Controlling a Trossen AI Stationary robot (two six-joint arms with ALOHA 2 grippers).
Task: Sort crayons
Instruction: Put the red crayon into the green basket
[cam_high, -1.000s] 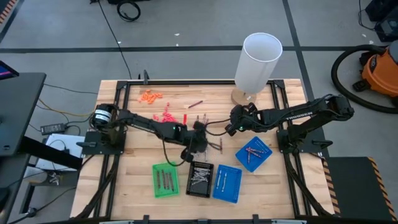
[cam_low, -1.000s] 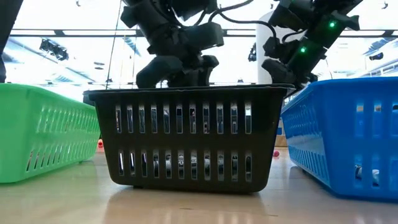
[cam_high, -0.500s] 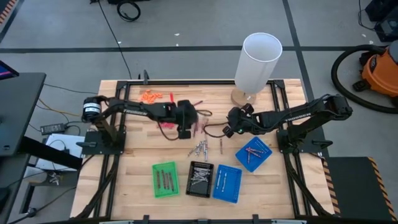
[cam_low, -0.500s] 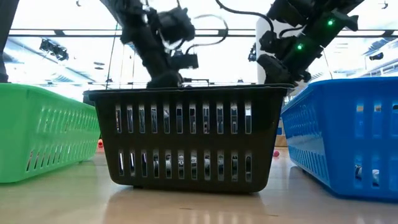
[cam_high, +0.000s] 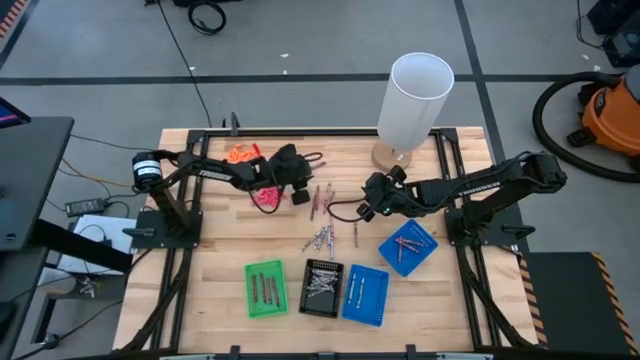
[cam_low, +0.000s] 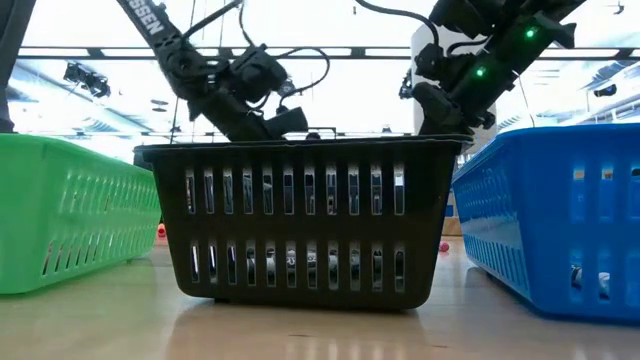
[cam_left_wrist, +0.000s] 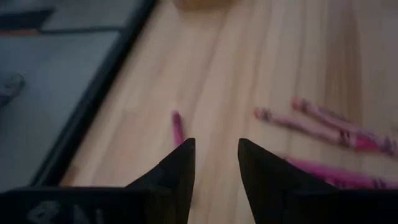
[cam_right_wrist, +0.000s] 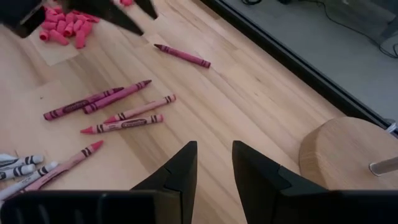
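Loose crayons lie flat on the wooden table: maroon ones (cam_high: 320, 200) between the two grippers, silvery-grey ones (cam_high: 320, 238) nearer the trays, and a single maroon one (cam_left_wrist: 177, 127) by the far edge. My left gripper (cam_high: 300, 190) hangs open over the table just left of the maroon crayons (cam_left_wrist: 329, 127), with nothing between its fingers (cam_left_wrist: 180, 165). My right gripper (cam_high: 365, 208) stands open to their right, also with nothing in it; the maroon crayons (cam_right_wrist: 118, 102) lie ahead of its fingers.
Near the front edge stand a green tray (cam_high: 265, 288), a black tray (cam_high: 321, 288) and a blue tray (cam_high: 365, 293), with another blue tray (cam_high: 407, 246) at the right. Coral bits (cam_high: 265, 195) and orange bits (cam_high: 240, 155) lie far left. A white cylinder (cam_high: 415, 100) stands at the back.
My left gripper has travelled from behind the black tray toward the table's far edge and a little left, rolling as it went, and stayed open. The silvery-grey crayons it covered now show. My right gripper has kept still.
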